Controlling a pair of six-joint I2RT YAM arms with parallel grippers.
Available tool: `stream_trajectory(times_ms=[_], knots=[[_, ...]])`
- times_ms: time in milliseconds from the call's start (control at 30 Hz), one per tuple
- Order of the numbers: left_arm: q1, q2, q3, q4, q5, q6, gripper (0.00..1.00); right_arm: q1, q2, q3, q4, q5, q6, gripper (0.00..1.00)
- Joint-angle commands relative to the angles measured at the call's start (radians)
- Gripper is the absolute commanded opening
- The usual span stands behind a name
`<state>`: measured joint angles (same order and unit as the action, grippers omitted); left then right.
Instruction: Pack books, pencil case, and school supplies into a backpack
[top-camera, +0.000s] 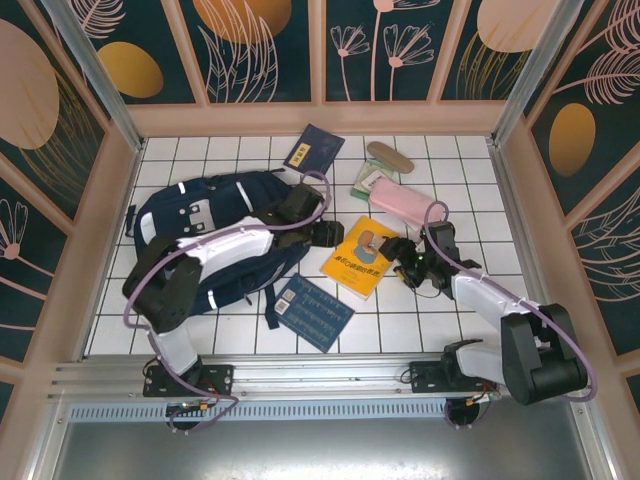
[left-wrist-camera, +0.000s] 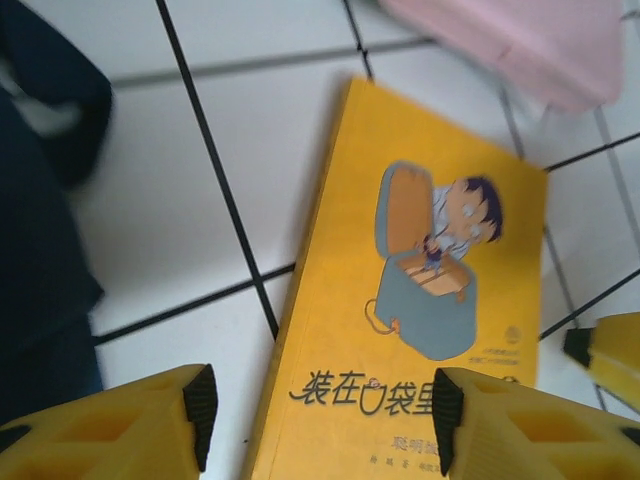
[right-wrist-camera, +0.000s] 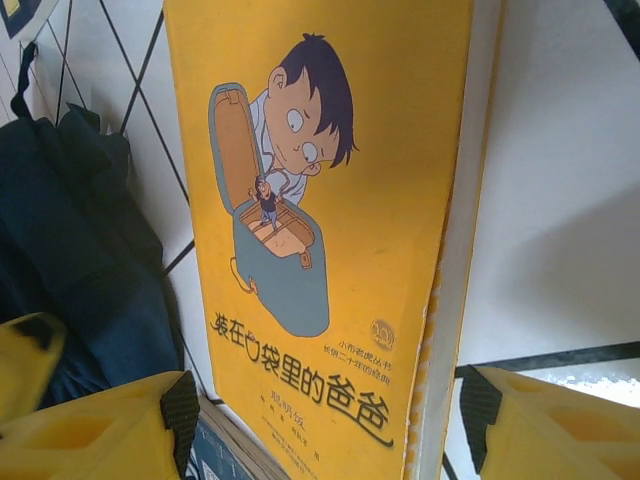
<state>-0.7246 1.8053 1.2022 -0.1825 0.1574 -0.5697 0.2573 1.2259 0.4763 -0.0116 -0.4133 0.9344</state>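
While the left tool (left-wrist-camera: 325, 400) and right tool (right-wrist-camera: 325, 410) both stand open and empty, the yellow book (top-camera: 360, 257) lies flat between them on the surface (top-camera: 390, 325). Count: three books (yellow, blue book (top-camera: 313, 312), navy booklet (top-camera: 313, 150)), one pink pencil case (top-camera: 398, 197), one backpack (top-camera: 240, 190).

The soft pale pink fabric pouch (left-wrist-camera: 520, 45) is blurred and cut by the far picture edge. The flat yellow book (left-wrist-camera: 400, 330) has one end cut off, its smallest print unreadable.
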Motion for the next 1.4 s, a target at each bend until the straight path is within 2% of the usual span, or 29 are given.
stream_trajectory(times_ms=[0,200,533,733,1100,1367], knots=[[-0.005,0.051,-0.015,0.097,0.037,-0.066,0.61,-0.009,0.018,-0.022,0.078,-0.022,0.024,0.71],[-0.03,0.152,-0.017,0.158,0.047,-0.102,0.62,-0.005,0.057,-0.057,0.123,-0.026,0.032,0.71],[-0.06,0.22,0.003,0.201,0.081,-0.13,0.63,-0.004,0.116,-0.049,0.19,-0.085,0.019,0.69],[-0.088,0.245,-0.005,0.23,0.121,-0.149,0.62,-0.004,0.155,-0.015,0.217,-0.131,0.017,0.64],[-0.093,0.236,-0.049,0.319,0.198,-0.185,0.61,0.007,0.04,0.038,0.179,-0.142,-0.015,0.47],[-0.094,0.223,-0.069,0.369,0.235,-0.213,0.6,0.015,0.105,0.032,0.216,-0.139,-0.018,0.42]])
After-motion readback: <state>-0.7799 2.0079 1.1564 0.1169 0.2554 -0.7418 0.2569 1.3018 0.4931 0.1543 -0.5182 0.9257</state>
